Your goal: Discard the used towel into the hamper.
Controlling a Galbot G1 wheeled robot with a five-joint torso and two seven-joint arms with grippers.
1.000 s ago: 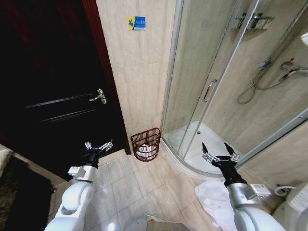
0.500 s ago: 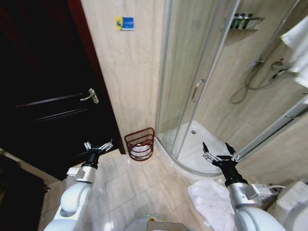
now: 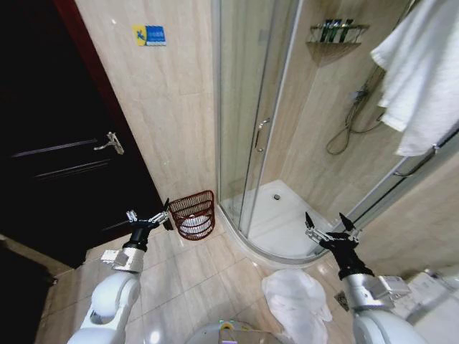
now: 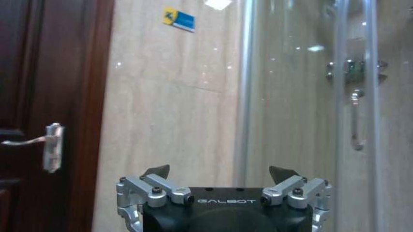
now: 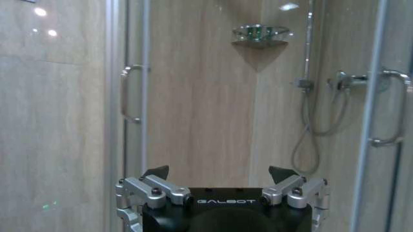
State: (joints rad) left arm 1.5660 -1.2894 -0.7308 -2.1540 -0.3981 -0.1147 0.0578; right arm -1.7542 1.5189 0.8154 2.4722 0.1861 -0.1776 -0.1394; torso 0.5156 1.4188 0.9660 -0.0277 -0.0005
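Reddish-brown wire, the hamper (image 3: 193,214) stood on the floor tiles against the wall, between the dark door (image 3: 57,143) and the shower enclosure (image 3: 251,129). A crumpled white towel (image 3: 294,301) lay on the floor near the right end effector (image 3: 330,226). Both it and the left end effector (image 3: 147,217) hung empty, fingers spread apart.

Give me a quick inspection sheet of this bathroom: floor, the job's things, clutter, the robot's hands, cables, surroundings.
Surface: beige tiled floor.
Job's things: hamper by the wall, something white inside; white towel crumpled on the floor near the right arm.
Clutter: nothing seen.
Grippers: left gripper and right gripper both raised, jaws open, empty.
Cables: nothing seen.
Surroundings: dark door, glass shower, another towel hanging on the right.
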